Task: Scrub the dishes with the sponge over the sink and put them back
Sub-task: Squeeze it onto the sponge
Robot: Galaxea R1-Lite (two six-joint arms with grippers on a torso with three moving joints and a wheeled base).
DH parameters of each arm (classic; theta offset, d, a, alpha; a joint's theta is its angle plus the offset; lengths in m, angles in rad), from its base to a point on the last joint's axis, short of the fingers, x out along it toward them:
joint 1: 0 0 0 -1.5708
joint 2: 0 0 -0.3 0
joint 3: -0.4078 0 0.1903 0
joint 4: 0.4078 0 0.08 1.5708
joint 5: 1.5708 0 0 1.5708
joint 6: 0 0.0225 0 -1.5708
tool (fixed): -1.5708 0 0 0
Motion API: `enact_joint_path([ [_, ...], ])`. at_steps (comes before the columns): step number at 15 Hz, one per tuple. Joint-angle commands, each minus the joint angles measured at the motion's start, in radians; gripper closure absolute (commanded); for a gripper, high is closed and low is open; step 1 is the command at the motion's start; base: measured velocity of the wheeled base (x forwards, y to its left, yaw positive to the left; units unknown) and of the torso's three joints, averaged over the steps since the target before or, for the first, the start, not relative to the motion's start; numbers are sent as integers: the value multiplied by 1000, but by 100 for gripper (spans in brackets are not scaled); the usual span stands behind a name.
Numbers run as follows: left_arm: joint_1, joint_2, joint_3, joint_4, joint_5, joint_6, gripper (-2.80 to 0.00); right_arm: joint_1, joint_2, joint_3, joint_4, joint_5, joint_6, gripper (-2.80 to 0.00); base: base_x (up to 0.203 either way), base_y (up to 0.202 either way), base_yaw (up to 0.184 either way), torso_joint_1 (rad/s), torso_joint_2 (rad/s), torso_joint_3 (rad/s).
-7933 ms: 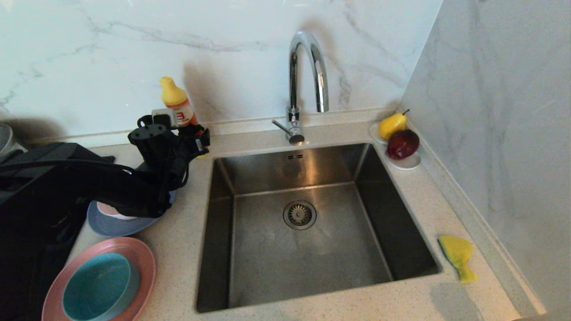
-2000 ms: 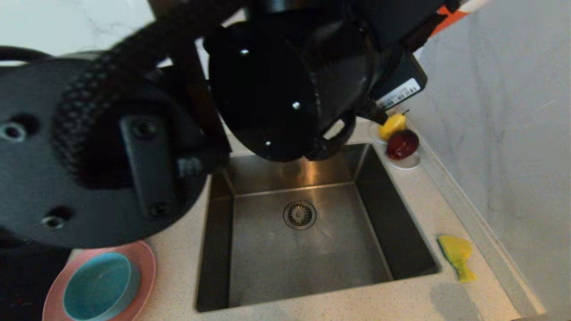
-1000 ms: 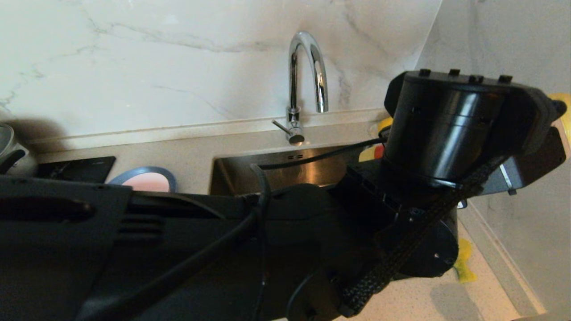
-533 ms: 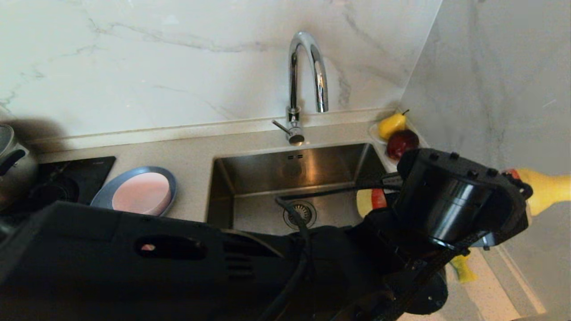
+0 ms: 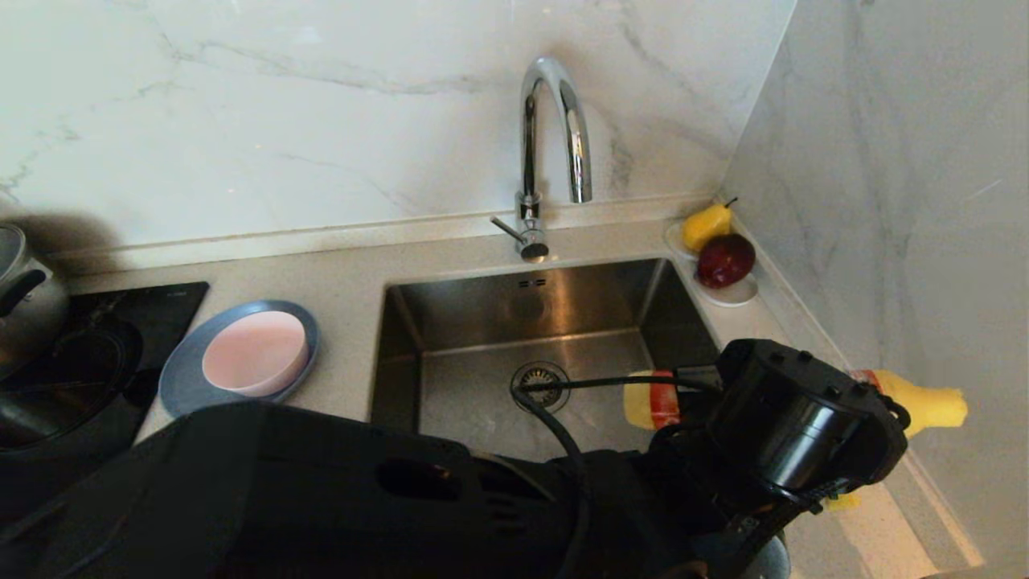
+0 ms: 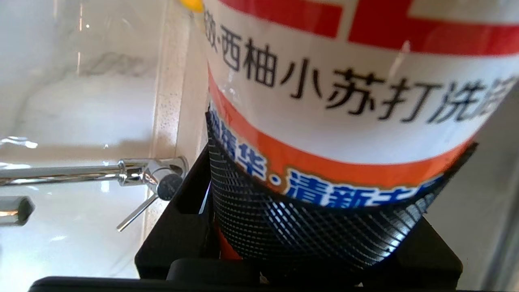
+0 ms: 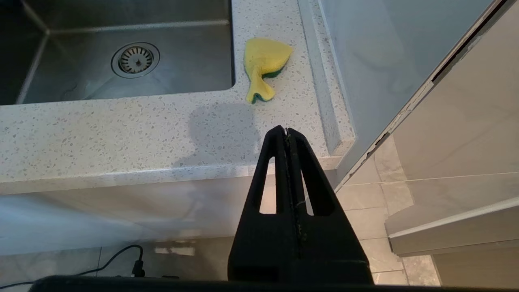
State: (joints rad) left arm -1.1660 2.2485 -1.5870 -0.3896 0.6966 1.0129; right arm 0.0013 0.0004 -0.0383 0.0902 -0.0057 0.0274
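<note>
Over the front right corner of the sink, the left arm reaches across from the robot's left side, and its left gripper is clamped around a dish soap bottle with a white, red and orange label printed in Chinese. In the head view the bottle lies roughly level, its base toward the basin and its yellow cap sticking out past the wrist toward the right-hand wall. The mesh-patterned finger pad presses against the lower part of the label. The sponge lies on the speckled counter just below and beside that gripper, to the right of the sink; in the head view only a sliver of it shows under the wrist. The drain strainer sits in the basin to the gripper's left, and the chrome faucet stands beyond it at the back rim. Well away on the far left, the pale pink bowl rests in the grey-blue plate beside a black cooktop and a steel pot. Behind the gripper, in the back right corner, a yellow pear and a dark red apple sit on a small white dish. The right gripper hangs off the counter's front edge, below the sponge, its fingers pressed together and holding nothing.
</note>
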Motion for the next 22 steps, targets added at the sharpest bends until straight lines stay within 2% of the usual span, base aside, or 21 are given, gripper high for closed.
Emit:
enact_joint_path([
  [1,0,46,-11,-5,7,15,0,0,0,0,0,0,0,0,0,0,0,0,0,0],
  [4,-3,75,-6,-3,36,40,0,1,0,0,0,0,0,0,0,0,0,0,0,0],
  [8,-3,130,-12,-3,141,70,0,0,0,0,0,0,0,0,0,0,0,0,0,0],
  [11,-13,178,-73,1,169,78,0,0,0,0,0,0,0,0,0,0,0,0,0,0],
  [13,-21,192,-76,-1,190,122,0,0,0,0,0,0,0,0,0,0,0,0,0,0],
  [16,-21,221,-82,-3,240,128,0,0,0,0,0,0,0,0,0,0,0,0,0,0],
  [22,-34,243,-74,-3,245,145,0,0,0,0,0,0,0,0,0,0,0,0,0,0],
])
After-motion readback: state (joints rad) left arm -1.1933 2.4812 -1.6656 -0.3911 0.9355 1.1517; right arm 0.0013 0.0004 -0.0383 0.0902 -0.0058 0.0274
